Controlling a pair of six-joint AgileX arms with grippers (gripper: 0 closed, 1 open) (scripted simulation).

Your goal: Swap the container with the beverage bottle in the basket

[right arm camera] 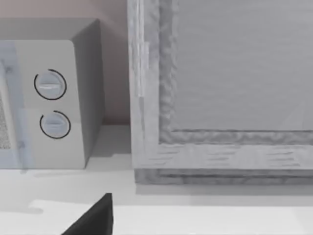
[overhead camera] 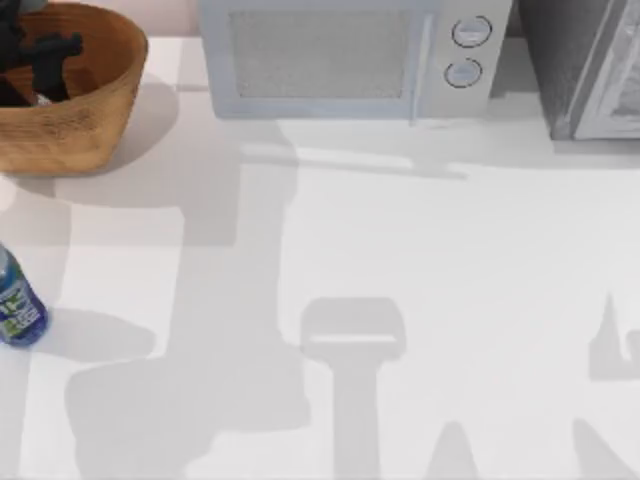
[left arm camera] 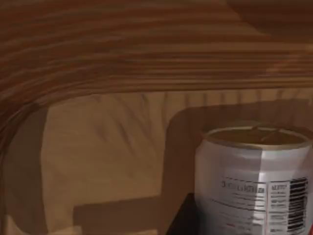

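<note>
left gripper down inside basket, top view's far left | container upright on basket floor just beside it, long axis vertical | finger state: cannot tell | beverage bottle on table at left edge, near side of basket | right arm parked

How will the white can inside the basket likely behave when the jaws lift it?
The can looks rigid with smooth, glossy sides, so it may slip in a loose grip. It stands upright on the basket floor; being round, it would probably roll if tipped.
</note>
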